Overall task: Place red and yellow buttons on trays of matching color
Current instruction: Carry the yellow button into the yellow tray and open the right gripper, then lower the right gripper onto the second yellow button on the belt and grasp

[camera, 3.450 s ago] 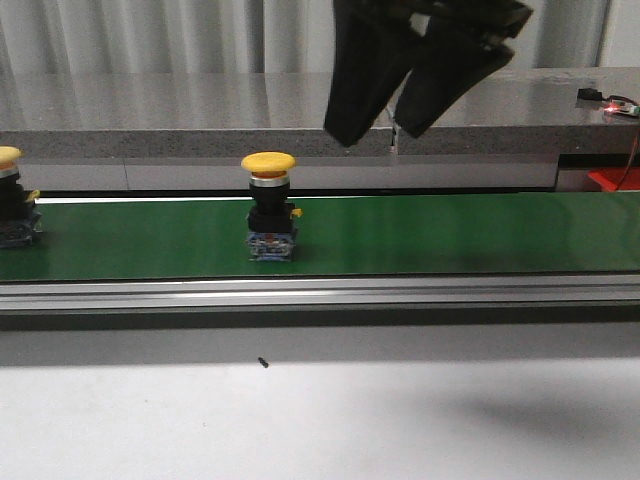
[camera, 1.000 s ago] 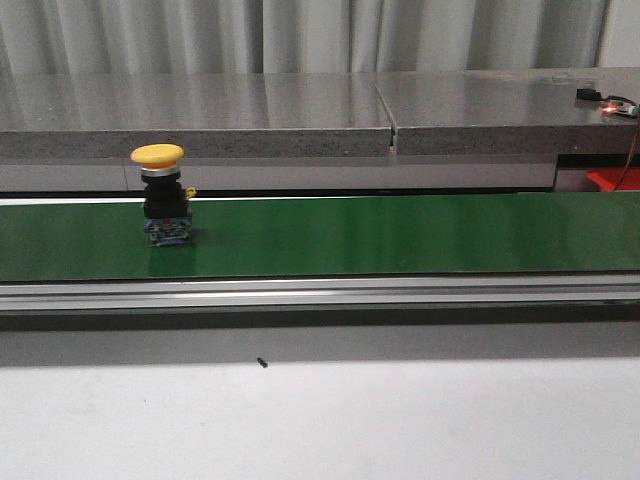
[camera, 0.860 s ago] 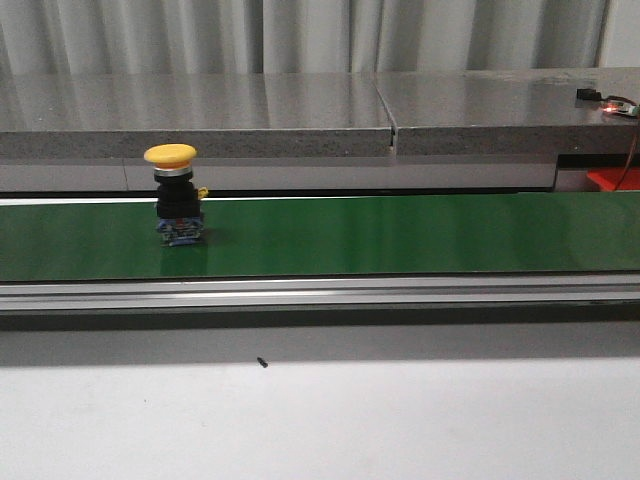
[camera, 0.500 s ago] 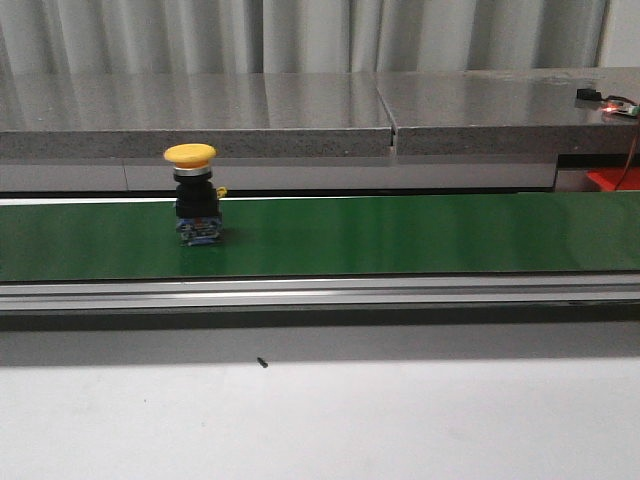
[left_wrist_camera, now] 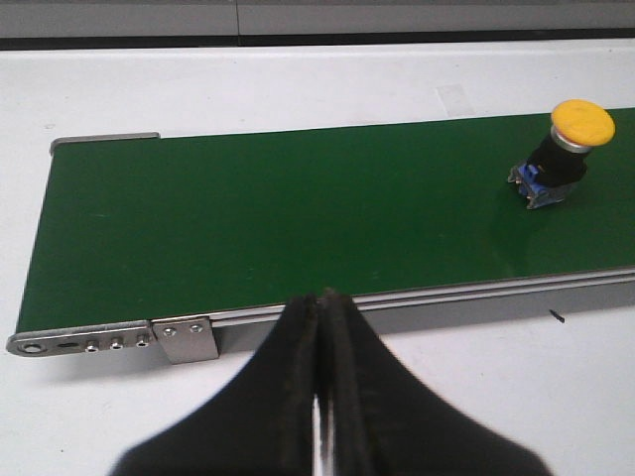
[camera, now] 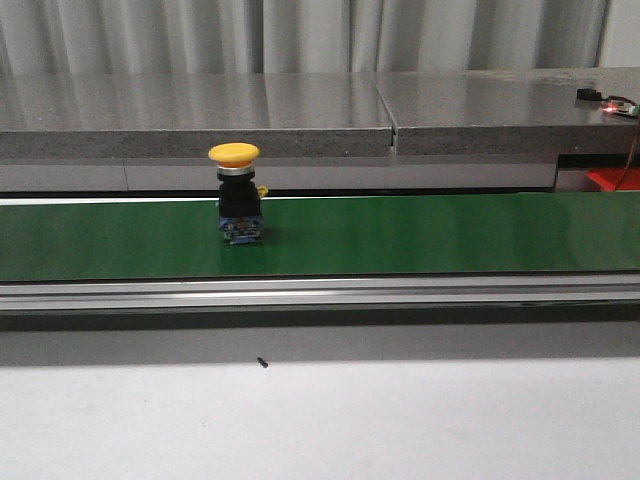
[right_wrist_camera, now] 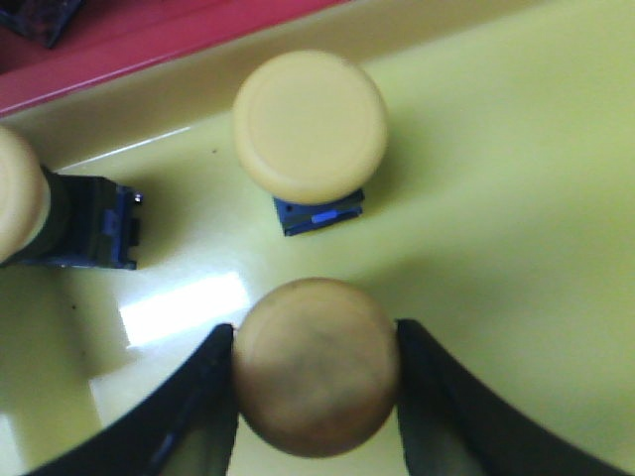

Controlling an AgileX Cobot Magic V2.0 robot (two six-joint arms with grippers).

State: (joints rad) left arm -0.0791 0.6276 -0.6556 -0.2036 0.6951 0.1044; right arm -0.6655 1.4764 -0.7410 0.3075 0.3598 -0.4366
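1. One yellow button (camera: 238, 192) stands upright on the green conveyor belt (camera: 420, 232), left of the middle in the front view. Yellow mushroom cap on top, black body, little blue base sitting on the belt. Nothing is touching it.
2. Left wrist view has that same button out near the right edge of the picture, with the left tool (left_wrist_camera: 319, 327) hanging over the white desk (left_wrist_camera: 516, 397) just off the belt's metal edge rail (left_wrist_camera: 179, 337). Its two black fingers are pressed flat together with nothing between them, so it's clenched on air and well apart from the button.
3. Right tool (right_wrist_camera: 316, 369) is over the yellow tray (right_wrist_camera: 516, 198). Its fingers sit tight against both sides of a yellow-capped button (right_wrist_camera: 316, 365), so it's grasping that one.
4. Two more yellow buttons are already in the tray: one upright (right_wrist_camera: 310, 127) just beside the gripped one, another (right_wrist_camera: 55, 218) lying on its side near the frame's edge.
5. A strip of red tray (right_wrist_camera: 149, 50) borders the yellow one.
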